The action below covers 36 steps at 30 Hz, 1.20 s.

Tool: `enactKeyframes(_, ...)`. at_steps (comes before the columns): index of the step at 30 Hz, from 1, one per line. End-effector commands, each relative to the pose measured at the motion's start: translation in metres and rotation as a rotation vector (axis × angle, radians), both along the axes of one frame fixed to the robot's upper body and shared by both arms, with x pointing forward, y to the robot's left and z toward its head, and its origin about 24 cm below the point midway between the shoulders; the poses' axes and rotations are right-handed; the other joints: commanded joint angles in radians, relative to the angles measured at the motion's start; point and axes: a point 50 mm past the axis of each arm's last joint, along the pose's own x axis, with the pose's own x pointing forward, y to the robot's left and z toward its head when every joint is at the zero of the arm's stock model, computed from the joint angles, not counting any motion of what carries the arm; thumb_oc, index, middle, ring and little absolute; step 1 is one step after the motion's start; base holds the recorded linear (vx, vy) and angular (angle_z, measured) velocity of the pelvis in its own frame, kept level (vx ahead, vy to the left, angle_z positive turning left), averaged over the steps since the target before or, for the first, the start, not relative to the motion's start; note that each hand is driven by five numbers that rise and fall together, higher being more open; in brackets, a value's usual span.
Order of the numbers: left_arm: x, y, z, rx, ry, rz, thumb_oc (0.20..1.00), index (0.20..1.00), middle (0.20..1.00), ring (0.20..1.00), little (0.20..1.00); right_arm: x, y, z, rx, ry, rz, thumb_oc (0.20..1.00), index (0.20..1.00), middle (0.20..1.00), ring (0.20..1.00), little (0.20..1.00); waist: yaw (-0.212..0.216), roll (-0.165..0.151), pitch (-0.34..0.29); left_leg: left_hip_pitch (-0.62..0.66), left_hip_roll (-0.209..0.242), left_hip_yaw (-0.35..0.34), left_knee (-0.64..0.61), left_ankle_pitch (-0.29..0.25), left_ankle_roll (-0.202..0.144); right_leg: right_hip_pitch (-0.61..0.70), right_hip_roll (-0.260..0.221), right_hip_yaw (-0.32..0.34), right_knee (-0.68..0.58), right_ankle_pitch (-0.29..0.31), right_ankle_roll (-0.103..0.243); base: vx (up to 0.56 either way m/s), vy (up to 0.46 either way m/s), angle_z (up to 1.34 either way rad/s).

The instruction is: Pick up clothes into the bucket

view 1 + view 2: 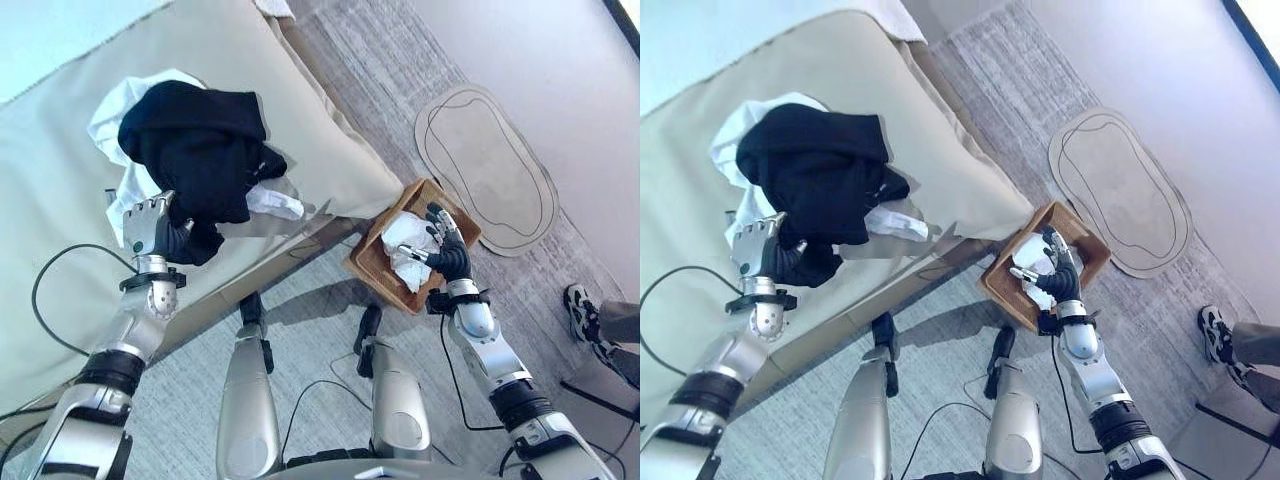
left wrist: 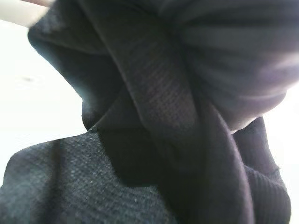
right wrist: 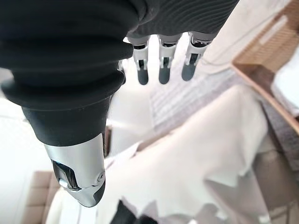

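Observation:
A black garment (image 1: 200,140) lies heaped on a white one (image 1: 115,115) on the beige bed (image 1: 60,200). My left hand (image 1: 148,224) is at the heap's near edge, fingers curled into a fold of the black cloth (image 2: 140,116). On the floor by the bed's corner stands a brown basket (image 1: 368,268) holding white cloth (image 1: 402,232). My right hand (image 1: 446,252) hovers over the basket's near side, open, its fingers (image 3: 161,65) straight and holding nothing, with the white cloth (image 3: 187,158) below.
A beige oval mat (image 1: 490,165) lies on the grey carpet beyond the basket. A person's shoe (image 1: 582,305) and trouser leg show at the right edge. The bed's corner (image 1: 375,185) overhangs close to the basket.

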Motion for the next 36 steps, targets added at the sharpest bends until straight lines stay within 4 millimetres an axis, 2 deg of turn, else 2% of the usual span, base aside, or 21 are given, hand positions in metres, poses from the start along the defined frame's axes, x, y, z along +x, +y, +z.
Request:
enactKeyframes(1, -0.003, -0.014, 0.021, -0.149, -0.134, -0.124, 0.200, 0.200, 0.200, 0.200, 0.200, -0.009, -0.016, -0.006, -0.007, 0.013, -0.044, 1.000, 1.000, 1.000, 1.000, 1.000, 0.008, 0.033, -0.103, 0.049, -0.008, -0.040, -0.031, -0.035, 0.004, 0.001, 0.020, 0.018, -0.088, 0.125, 0.010, 0.08, -0.025, 0.06)
enactKeyframes(3, -0.009, -0.019, 0.029, -0.223, -0.183, -0.174, 0.200, 0.200, 0.200, 0.200, 0.200, -0.012, -0.017, -0.011, -0.009, 0.037, -0.049, 1.000, 1.000, 1.000, 1.000, 1.000, 0.014, 0.040, -0.118, 0.081, -0.004, -0.040, -0.048, -0.031, 0.002, 0.035, 0.021, 0.010, -0.107, 0.126, 0.010, 0.08, -0.026, 0.06)
enactKeyframes(5, -0.018, -0.029, 0.045, -0.331, -0.260, -0.282, 0.200, 0.200, 0.200, 0.200, 0.200, -0.016, -0.019, -0.020, -0.002, 0.076, -0.052, 1.000, 1.000, 1.000, 1.000, 1.000, 0.024, 0.049, -0.146, 0.122, -0.001, -0.038, -0.078, -0.026, 0.000, 0.076, 0.023, 0.005, -0.127, 0.125, 0.011, 0.09, -0.029, 0.05)
enactKeyframes(6, -0.018, -0.029, 0.045, -0.331, -0.259, -0.282, 0.200, 0.200, 0.200, 0.200, 0.200, -0.016, -0.019, -0.020, -0.002, 0.076, -0.051, 1.000, 1.000, 1.000, 1.000, 1.000, 0.021, 0.047, -0.147, 0.121, -0.004, -0.039, -0.085, -0.017, 0.001, 0.075, 0.021, 0.003, -0.132, 0.131, 0.010, 0.07, -0.026, 0.06)
enactKeyframes(9, -0.026, -0.046, 0.069, -0.446, -0.320, -0.472, 0.200, 0.200, 0.200, 0.200, 0.200, -0.018, -0.019, -0.025, -0.017, 0.106, -0.034, 1.000, 1.000, 1.000, 1.000, 1.000, 0.031, 0.058, -0.173, 0.169, -0.002, -0.040, -0.095, -0.025, -0.001, 0.124, 0.026, -0.004, -0.137, 0.118, 0.013, 0.07, -0.026, 0.02)
enactKeyframes(12, -0.029, -0.056, 0.080, -0.470, -0.333, -0.562, 0.200, 0.200, 0.200, 0.200, 0.200, -0.018, -0.016, -0.025, -0.049, 0.114, -0.012, 1.000, 1.000, 1.000, 1.000, 1.000, 0.031, 0.062, -0.187, 0.197, -0.001, -0.038, -0.100, -0.031, 0.001, 0.151, 0.027, -0.004, -0.143, 0.114, 0.013, 0.06, -0.015, 0.01)
enactKeyframes(14, -0.033, -0.072, 0.096, -0.513, -0.351, -0.713, 0.200, 0.200, 0.200, 0.200, 0.200, -0.016, -0.014, -0.022, -0.127, 0.105, 0.021, 1.000, 1.000, 1.000, 1.000, 1.000, 0.033, 0.067, -0.210, 0.230, -0.002, -0.035, -0.114, -0.034, 0.000, 0.181, 0.029, -0.008, -0.156, 0.111, 0.016, 0.07, -0.025, -0.01)
enactKeyframes(16, -0.033, -0.077, 0.100, -0.530, -0.350, -0.763, 0.200, 0.200, 0.200, 0.200, 0.200, -0.015, -0.012, -0.020, -0.147, 0.099, 0.033, 1.000, 1.000, 1.000, 1.000, 1.000, 0.031, 0.068, -0.218, 0.241, -0.006, -0.034, -0.127, -0.026, 0.001, 0.188, 0.027, -0.010, -0.165, 0.116, 0.015, 0.03, -0.014, -0.02)
enactKeyframes(17, -0.037, -0.089, 0.111, -0.548, -0.366, -0.865, 0.200, 0.200, 0.200, 0.200, 0.200, -0.014, -0.008, -0.014, -0.187, 0.078, 0.074, 1.000, 1.000, 1.000, 1.000, 1.000, 0.029, 0.070, -0.237, 0.257, -0.006, -0.028, -0.139, -0.024, -0.001, 0.204, 0.029, -0.014, -0.174, 0.116, 0.017, 0.06, -0.019, -0.01)
enactKeyframes(19, -0.038, -0.094, 0.114, -0.565, -0.354, -0.910, 0.200, 0.200, 0.200, 0.200, 0.200, -0.014, -0.006, -0.014, -0.205, 0.076, 0.092, 1.000, 1.000, 1.000, 1.000, 1.000, 0.029, 0.072, -0.244, 0.272, -0.006, -0.026, -0.154, -0.021, -0.002, 0.216, 0.032, -0.017, -0.183, 0.116, 0.018, 0.05, -0.016, 0.00)
enactKeyframes(20, -0.038, -0.105, 0.120, -0.577, -0.332, -1.000, 0.200, 0.200, 0.200, 0.200, 0.200, -0.011, 0.002, -0.007, -0.240, 0.056, 0.153, 1.000, 1.000, 1.000, 1.000, 1.000, 0.028, 0.074, -0.264, 0.286, -0.006, -0.022, -0.170, -0.016, -0.005, 0.226, 0.035, -0.020, -0.194, 0.118, 0.019, 0.04, -0.016, -0.02)
enactKeyframes(23, -0.037, -0.117, 0.123, -0.603, -0.308, -1.074, 0.200, 0.200, 0.200, 0.200, 0.200, -0.007, 0.011, 0.000, -0.262, 0.029, 0.211, 1.000, 1.000, 1.000, 1.000, 1.000, 0.030, 0.077, -0.279, 0.307, -0.006, -0.021, -0.187, -0.013, -0.006, 0.243, 0.041, -0.021, -0.207, 0.119, 0.019, 0.04, -0.016, 0.00)
enactKeyframes(24, -0.035, -0.130, 0.123, -0.648, -0.263, -1.146, 0.200, 0.200, 0.200, 0.200, 0.200, -0.002, 0.026, 0.012, -0.286, -0.026, 0.280, 1.000, 1.000, 1.000, 1.000, 1.000, 0.032, 0.078, -0.295, 0.324, -0.005, -0.014, -0.195, -0.013, -0.006, 0.256, 0.044, -0.024, -0.218, 0.122, 0.019, 0.05, -0.020, 0.00)
enactKeyframes(25, -0.035, -0.130, 0.123, -0.649, -0.262, -1.147, 0.200, 0.200, 0.200, 0.200, 0.200, -0.002, 0.026, 0.013, -0.286, -0.026, 0.279, 1.000, 1.000, 1.000, 1.000, 1.000, 0.033, 0.078, -0.294, 0.326, -0.005, -0.014, -0.196, -0.013, -0.006, 0.257, 0.044, -0.023, -0.219, 0.123, 0.019, 0.07, -0.025, -0.02)
enactKeyframes(26, -0.034, -0.139, 0.119, -0.695, -0.219, -1.194, 0.200, 0.200, 0.200, 0.200, 0.200, 0.001, 0.038, 0.023, -0.286, -0.071, 0.329, 1.000, 1.000, 1.000, 1.000, 1.000, 0.032, 0.078, -0.306, 0.340, -0.004, -0.009, -0.203, -0.013, -0.006, 0.267, 0.048, -0.021, -0.227, 0.122, 0.018, 0.03, -0.012, -0.02)
enactKeyframes(27, -0.033, -0.139, 0.119, -0.695, -0.219, -1.195, 0.200, 0.200, 0.200, 0.200, 0.200, 0.001, 0.038, 0.023, -0.286, -0.071, 0.329, 1.000, 1.000, 1.000, 1.000, 1.000, 0.033, 0.078, -0.305, 0.341, -0.003, -0.008, -0.205, -0.013, -0.006, 0.268, 0.048, -0.020, -0.227, 0.123, 0.018, 0.04, -0.016, -0.04)
enactKeyframes(31, -0.034, -0.161, 0.109, -0.788, -0.121, -1.286, 0.200, 0.200, 0.200, 0.200, 0.200, 0.005, 0.065, 0.033, -0.228, -0.115, 0.399, 1.000, 1.000, 1.000, 1.000, 1.000, 0.034, 0.083, -0.326, 0.368, -0.001, -0.006, -0.221, -0.009, -0.007, 0.292, 0.055, -0.020, -0.233, 0.117, 0.013, 0.04, -0.014, -0.02)
enactKeyframes(36, -0.034, -0.170, 0.096, -0.872, -0.041, -1.316, 0.200, 0.200, 0.200, 0.200, 0.200, 0.006, 0.077, 0.041, -0.125, -0.140, 0.433, 1.000, 1.000, 1.000, 1.000, 1.000, 0.032, 0.083, -0.337, 0.382, 0.001, -0.002, -0.231, -0.007, -0.009, 0.301, 0.060, -0.020, -0.241, 0.117, 0.010, 0.00, 0.000, 0.00)
